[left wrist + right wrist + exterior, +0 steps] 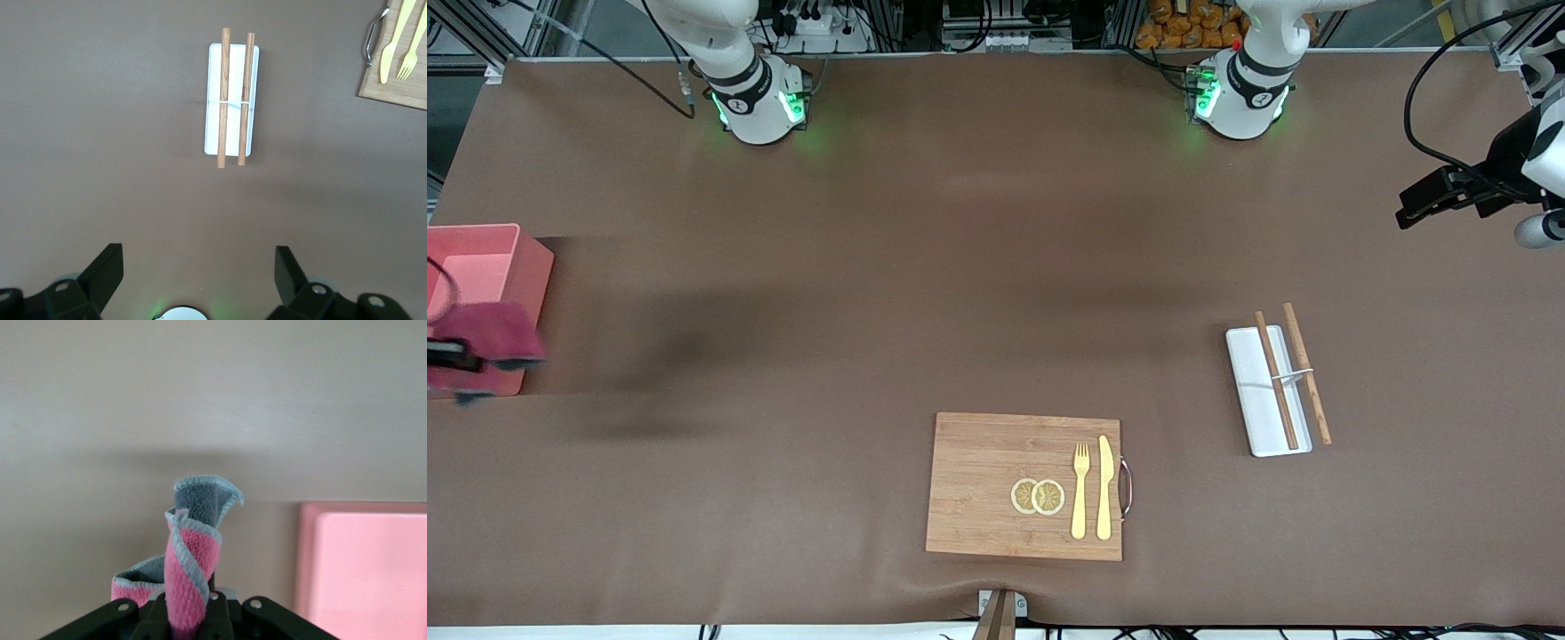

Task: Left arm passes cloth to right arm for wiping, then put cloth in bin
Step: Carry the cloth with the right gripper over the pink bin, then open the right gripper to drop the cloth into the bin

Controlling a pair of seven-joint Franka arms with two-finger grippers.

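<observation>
Brown matte desk [960,267], two white arm bases along its upper edge. One small crimson-pink fuzzy terry cloth [485,342] with a pale grey-blue hem hangs pinched in the right gripper [449,356], whose fingers are clamped tight on it, over the front-camera-side corner of one salmon-pink straight-walled plastic bin [480,267] at the right arm's end of the desk; in the right wrist view the cloth [190,567] curls up twisted beside the bin [363,567]. Left gripper [199,267] is spread wide and holding nothing, up over the left arm's end of the desk. One white rectangular tray [1267,391] carries two wooden sticks [1294,378] lying lengthwise. One bamboo cutting board [1024,484] with metal handle holds two lemon slices [1038,496], one yellow fork [1080,489], one yellow knife [1104,487], well apart from the bin.
</observation>
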